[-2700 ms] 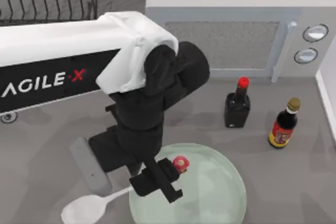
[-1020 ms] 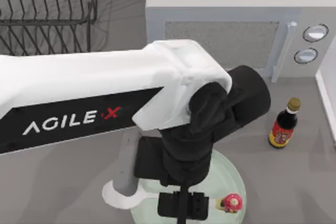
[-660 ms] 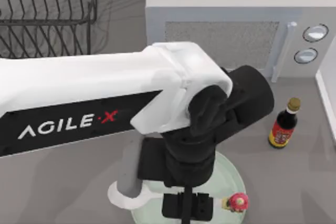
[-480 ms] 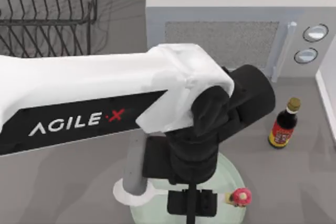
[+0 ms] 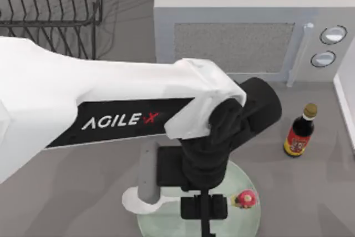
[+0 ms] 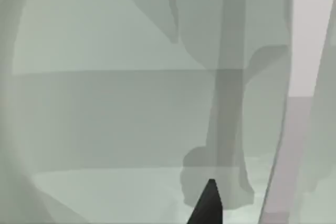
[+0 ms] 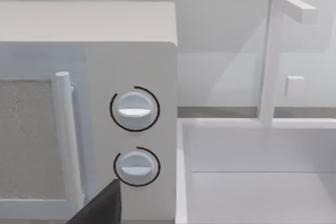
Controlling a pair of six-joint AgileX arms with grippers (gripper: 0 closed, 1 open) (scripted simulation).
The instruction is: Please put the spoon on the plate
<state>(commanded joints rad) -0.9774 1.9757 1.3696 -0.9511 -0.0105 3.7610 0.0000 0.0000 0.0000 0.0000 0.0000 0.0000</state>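
Note:
My left arm reaches across the table from the left. Its gripper [image 5: 204, 217] hangs over the pale-green plate [image 5: 244, 225], fingers drawn together into a thin line. The white spoon [image 5: 136, 201] lies crosswise. Its bowl lies across the plate's left rim, and its handle runs right, under the gripper body. Whether the spoon touches the plate I cannot tell. In the left wrist view the translucent plate [image 6: 105, 119] is very close, with one dark fingertip [image 6: 210, 203] in front of it. In the right wrist view one dark fingertip [image 7: 102, 205] of the parked right gripper faces the microwave.
A small red-and-pink object [image 5: 246, 198] sits over the plate, right of the gripper. A dark sauce bottle [image 5: 299, 131] stands at the right. The microwave [image 5: 249, 31] fills the back, a wire dish rack [image 5: 50, 4] the back left. A white wall [image 5: 346, 98] bounds the right edge.
The left arm has carried the spoon rightward from left of the plate until its handle is over the plate. The red-and-pink object shifted from the plate's left part to its right part.

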